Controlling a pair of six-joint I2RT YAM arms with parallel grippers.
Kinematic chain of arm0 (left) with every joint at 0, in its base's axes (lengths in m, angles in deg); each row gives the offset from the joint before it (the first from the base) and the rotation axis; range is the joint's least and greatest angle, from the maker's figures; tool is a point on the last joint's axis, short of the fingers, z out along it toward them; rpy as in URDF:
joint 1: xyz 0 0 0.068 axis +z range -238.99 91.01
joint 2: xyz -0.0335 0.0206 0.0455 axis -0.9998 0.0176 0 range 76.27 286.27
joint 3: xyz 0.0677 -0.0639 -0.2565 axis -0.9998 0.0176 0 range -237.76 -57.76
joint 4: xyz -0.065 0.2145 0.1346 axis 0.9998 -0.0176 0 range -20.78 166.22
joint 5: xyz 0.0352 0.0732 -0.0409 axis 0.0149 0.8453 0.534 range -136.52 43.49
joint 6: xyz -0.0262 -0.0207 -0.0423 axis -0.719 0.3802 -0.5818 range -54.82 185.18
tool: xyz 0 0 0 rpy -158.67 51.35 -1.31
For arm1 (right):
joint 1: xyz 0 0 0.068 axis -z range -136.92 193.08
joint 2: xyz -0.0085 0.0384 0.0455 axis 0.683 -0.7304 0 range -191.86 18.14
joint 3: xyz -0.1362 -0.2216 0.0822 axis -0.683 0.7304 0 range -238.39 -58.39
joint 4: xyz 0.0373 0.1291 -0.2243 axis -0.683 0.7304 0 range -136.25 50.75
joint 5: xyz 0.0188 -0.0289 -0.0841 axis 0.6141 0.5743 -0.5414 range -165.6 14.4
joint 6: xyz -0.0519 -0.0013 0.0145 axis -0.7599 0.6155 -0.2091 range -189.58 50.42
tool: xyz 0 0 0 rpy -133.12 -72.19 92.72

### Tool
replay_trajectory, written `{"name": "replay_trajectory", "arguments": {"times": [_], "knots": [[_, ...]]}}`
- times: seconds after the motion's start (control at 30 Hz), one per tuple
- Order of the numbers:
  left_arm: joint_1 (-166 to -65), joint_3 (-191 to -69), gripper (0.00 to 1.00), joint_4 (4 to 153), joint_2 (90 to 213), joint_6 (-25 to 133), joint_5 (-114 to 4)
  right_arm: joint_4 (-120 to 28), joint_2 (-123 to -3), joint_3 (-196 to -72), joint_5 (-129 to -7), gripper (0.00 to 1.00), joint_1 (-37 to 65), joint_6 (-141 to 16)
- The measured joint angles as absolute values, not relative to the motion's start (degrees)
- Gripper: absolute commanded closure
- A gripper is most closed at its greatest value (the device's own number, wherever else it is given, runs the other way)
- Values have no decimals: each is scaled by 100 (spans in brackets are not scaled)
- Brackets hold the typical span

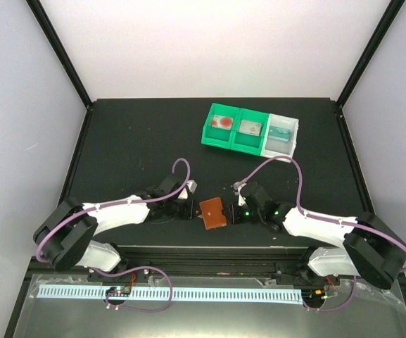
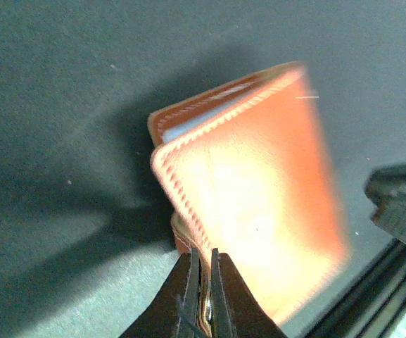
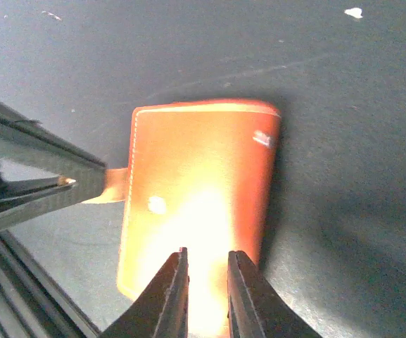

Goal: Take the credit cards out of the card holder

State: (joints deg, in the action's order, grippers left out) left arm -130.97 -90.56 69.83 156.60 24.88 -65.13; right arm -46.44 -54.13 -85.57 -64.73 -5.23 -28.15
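Your left tool is pinched shut on the card holder, while your right tool stands slightly parted over its edge.

Bright overhead light; glare on card holder; wrist views blurred.

No readable text, brand, number or sign in any view. Reddish-brown leather-like bifold card holder: plain outer faces, stitched rim, one small pale spot and one small pale scuff, neither reads as lettering; glare over the lower half. Green and white plastic bins: the flat items inside carry coloured patches, too small to read. Pale blue slotted strip along the near rail: an even row of tick-like marks, no digits legible.
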Motion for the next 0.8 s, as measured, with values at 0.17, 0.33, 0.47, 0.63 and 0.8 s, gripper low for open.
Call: {"name": "replay_trajectory", "arguments": {"times": [0.17,0.33,0.47,0.63,0.8], "knots": [[-13097,-8864,98,7162,15418,2408,-6757,-4261,-5385,-8544,-6695,60,-521,-2994],[-13097,-8695,98,7311,15160,2283,-6948,-3940,-5044,-8546,-6752,47,-525,-3167],[-13097,-8625,98,7409,14834,2136,-7094,-3875,-4908,-8557,-6713,37,-578,-3263],[-13101,-8625,98,7492,14554,2003,-7210,-3781,-5013,-8670,-6652,29,-812,-3383],[-13101,-8625,99,7501,14449,1970,-7225,-3728,-5195,-8889,-6667,29,-1085,-3447]]}}
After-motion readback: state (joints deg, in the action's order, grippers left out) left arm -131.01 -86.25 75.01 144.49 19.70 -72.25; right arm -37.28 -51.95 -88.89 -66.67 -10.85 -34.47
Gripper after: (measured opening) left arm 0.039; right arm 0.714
